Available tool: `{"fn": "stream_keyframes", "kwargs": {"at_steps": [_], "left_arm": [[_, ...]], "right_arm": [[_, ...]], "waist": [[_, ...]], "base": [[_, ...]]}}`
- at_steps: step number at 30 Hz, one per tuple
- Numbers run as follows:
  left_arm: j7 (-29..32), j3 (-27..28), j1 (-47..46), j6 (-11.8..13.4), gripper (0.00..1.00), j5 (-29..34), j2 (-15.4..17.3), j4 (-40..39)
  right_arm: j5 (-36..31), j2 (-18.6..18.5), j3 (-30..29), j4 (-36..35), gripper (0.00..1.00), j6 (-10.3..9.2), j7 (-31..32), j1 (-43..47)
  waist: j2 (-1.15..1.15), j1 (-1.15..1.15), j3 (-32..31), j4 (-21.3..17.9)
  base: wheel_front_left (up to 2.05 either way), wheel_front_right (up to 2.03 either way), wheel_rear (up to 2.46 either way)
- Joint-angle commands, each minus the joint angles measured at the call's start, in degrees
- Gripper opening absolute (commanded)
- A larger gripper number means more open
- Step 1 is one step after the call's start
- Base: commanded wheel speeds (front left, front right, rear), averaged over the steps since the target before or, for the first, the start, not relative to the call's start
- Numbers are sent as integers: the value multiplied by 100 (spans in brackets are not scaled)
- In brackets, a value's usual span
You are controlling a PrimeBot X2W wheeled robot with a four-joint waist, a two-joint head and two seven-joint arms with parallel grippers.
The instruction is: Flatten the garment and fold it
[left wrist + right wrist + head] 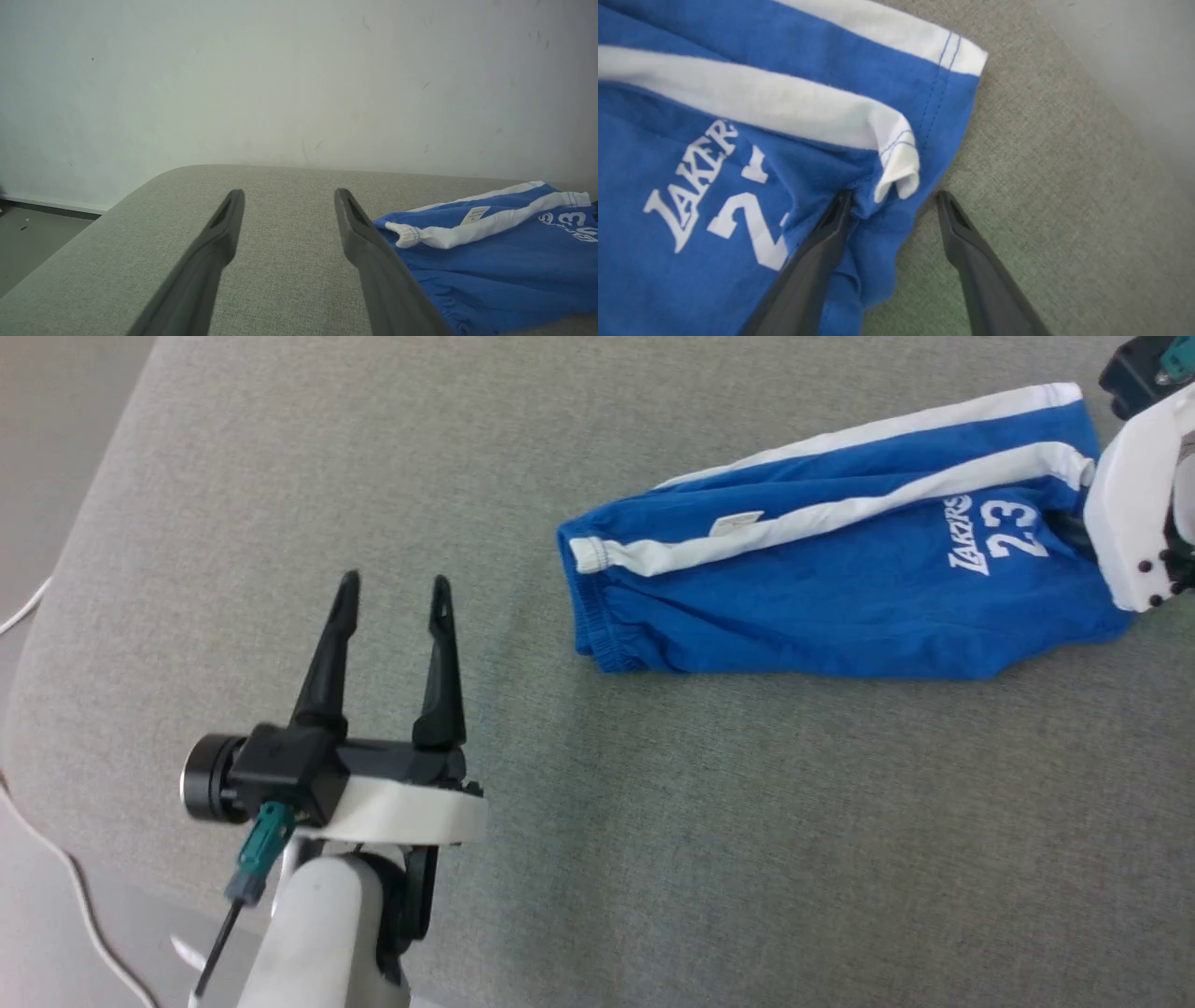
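Head view: our blue shorts [840, 588] lie on the grey cushion [653, 859], long axis left to right, waistband toward our left gripper [394, 583], open and well apart. Our right gripper [894, 196] is nearer, open astride the leg hem; whether a finger touches cloth is hard to tell.

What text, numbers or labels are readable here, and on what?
"LAKERS": white lettering on the bright blue fabric shorts with white trim bands, near the leg hem.
"23": white number beside that lettering, on the same shorts.
Small white sewn tag on the white stripe: print too small to read.
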Motion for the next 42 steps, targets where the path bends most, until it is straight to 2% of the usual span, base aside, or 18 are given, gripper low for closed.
{"fn": "stream_keyframes", "kwargs": {"at_steps": [1,4,8,12,15,21,25,31,36,37,38,39,42], "left_arm": [[6,33,-195,-178,100,20,-35,178],[6,31,-369,-547,100,-41,22,693],[49,-114,-741,-972,100,-87,293,1472],[747,-454,-1266,-1191,100,-396,581,1996],[1450,-871,-1658,-1230,100,-828,818,2208],[2722,-2063,-2303,-1235,100,-2172,1399,2242],[3164,-2472,-2626,-1236,100,-2550,1644,2412],[3819,-2977,-3135,-1236,100,-3346,1692,3128],[4507,-3583,-3390,-1236,100,-4029,1732,3382],[4575,-3683,-3436,-1236,77,-4136,1775,3383],[4584,-3750,-3483,-1236,27,-4217,1818,3386],[4572,-3809,-3521,-1237,0,-4310,1848,3373],[4481,-3890,-3576,-1237,0,-4631,1948,3339]], "right_arm": [[46,118,168,63,0,3,-26,385],[71,185,170,83,0,3,-247,379],[10,270,180,61,0,3,-462,429],[-44,352,187,38,0,3,-615,478],[-56,419,191,34,0,3,-691,489],[-157,497,196,-10,0,3,-802,418],[-227,512,197,-31,0,3,-820,355],[-379,583,198,-90,0,3,-830,242],[-455,645,198,-137,0,3,-852,214],[-451,655,198,-143,0,3,-878,209],[-445,663,198,-148,0,3,-908,209],[-442,669,198,-156,0,3,-941,213],[-445,693,199,-188,0,3,-1089,248]], "waist": [[0,0,-70,-97],[0,0,-176,-200],[0,0,-341,-308],[0,0,-447,-389],[0,0,-480,-436],[0,0,-402,-525],[0,0,-311,-579],[0,0,-163,-726],[0,0,-139,-851],[0,0,-149,-875],[0,0,-168,-897],[0,0,-194,-917],[0,0,-321,-981]], "base": [[0,0,0],[0,0,0],[0,0,0],[0,0,0],[0,0,0],[0,0,0],[0,0,0],[0,0,0],[0,0,0],[0,0,0],[0,0,0],[0,0,0],[0,0,0]]}}
